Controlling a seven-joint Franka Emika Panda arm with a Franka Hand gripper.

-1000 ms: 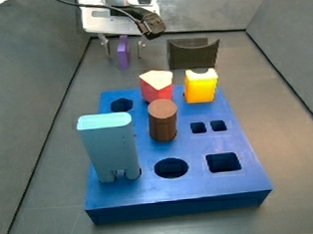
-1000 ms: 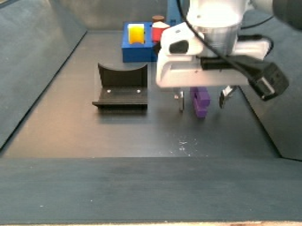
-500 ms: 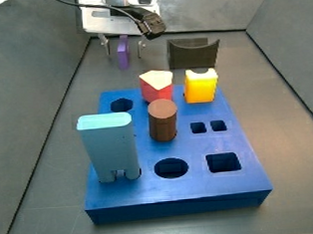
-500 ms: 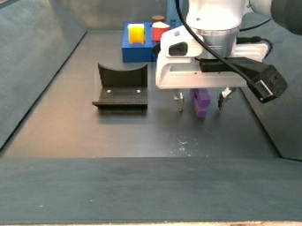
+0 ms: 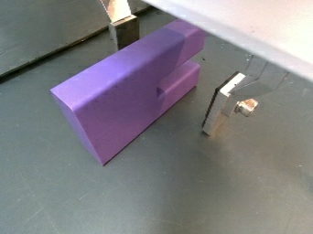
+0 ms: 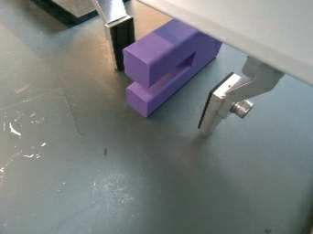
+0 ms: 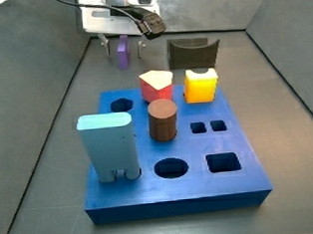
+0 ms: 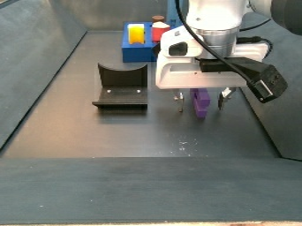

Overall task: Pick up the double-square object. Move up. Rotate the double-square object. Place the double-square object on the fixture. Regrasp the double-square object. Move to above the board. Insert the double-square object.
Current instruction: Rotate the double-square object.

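The purple double-square object [image 5: 123, 96] lies on the dark floor between the fingers of my gripper [image 5: 171, 66], which stands open around it. In both wrist views one silver finger [image 6: 116, 38] is close beside the block and the opposite finger [image 6: 225, 101] stands apart from it with a gap. In a side view the double-square object [image 8: 203, 104] sits under the gripper [image 8: 200, 107], to the right of the fixture [image 8: 122, 86]. In a side view the gripper [image 7: 119, 49] hangs over the purple piece [image 7: 121, 58], left of the fixture [image 7: 192, 53] and beyond the blue board [image 7: 191, 187].
On the board stand a yellow cube [image 7: 201, 84], a red piece [image 7: 157, 84], a brown cylinder [image 7: 163, 120] and a tall light-blue block [image 7: 106, 144]. Grey walls close the floor in on the sides.
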